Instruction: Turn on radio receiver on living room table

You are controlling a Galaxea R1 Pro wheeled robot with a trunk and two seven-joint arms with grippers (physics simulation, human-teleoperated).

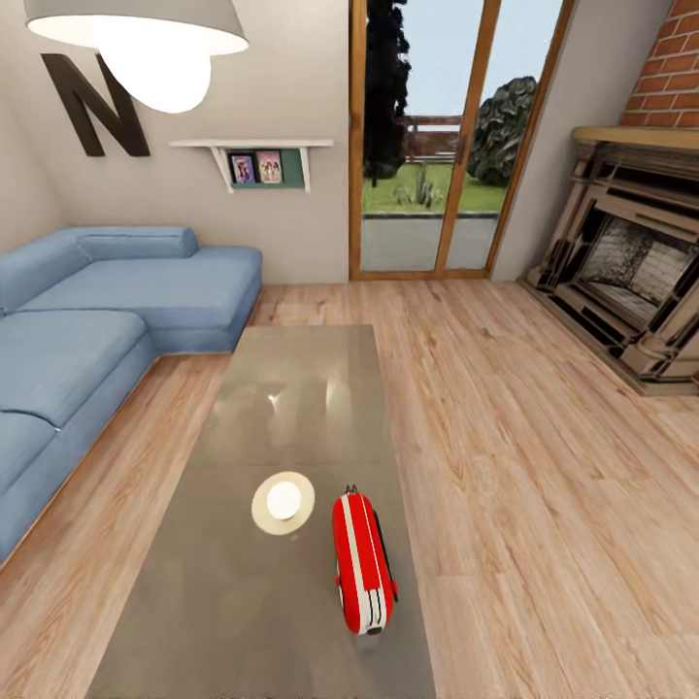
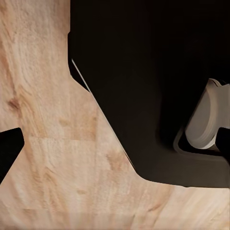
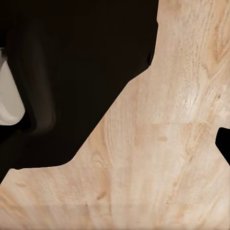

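Note:
The red radio receiver point(image 1: 363, 561), with white trim bands, stands on its edge on the near right part of the long glossy grey-brown table point(image 1: 291, 388) in the living room. In the left wrist view my left gripper point(image 2: 115, 148) hangs over the plank floor, its dark fingertips point(image 2: 9, 153) far apart at the picture's two sides, nothing between them. My right gripper point(image 3: 115, 146) also hangs over the floor, with one dark fingertip point(image 3: 224, 146) at the picture's edge and the other lost against the robot's dark body. Both are open and far from the radio.
The hanging lamp's round cream reflection shows on the table just left of the radio. A blue sectional sofa point(image 1: 87, 330) runs along the left, a brick fireplace point(image 1: 631, 262) stands at the right, and wood-framed glass doors point(image 1: 447, 146) are behind. The robot's dark base point(image 2: 143, 72) is near both grippers.

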